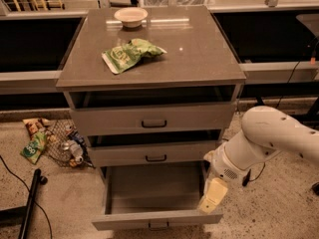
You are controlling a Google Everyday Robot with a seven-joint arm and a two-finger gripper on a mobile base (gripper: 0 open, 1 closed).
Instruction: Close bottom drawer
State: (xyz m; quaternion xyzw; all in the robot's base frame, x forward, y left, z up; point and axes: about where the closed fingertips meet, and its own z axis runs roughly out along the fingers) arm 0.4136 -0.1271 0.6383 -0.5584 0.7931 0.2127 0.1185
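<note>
The bottom drawer [154, 218] of the grey cabinet is pulled far out and its inside is bare; its small dark handle sits at the centre of the flat front. The middle drawer [154, 154] and the top drawer [152, 119] are shut. My gripper [212, 195], a cream-coloured tip on the white arm [269, 138], hangs over the bottom drawer's right front corner, at or just above its side wall.
A white bowl [130, 16] and a green chip bag [130, 54] lie on the cabinet top. A wire basket with snack packets [60, 143] lies on the floor to the left. A black pole [27, 205] lies at the lower left.
</note>
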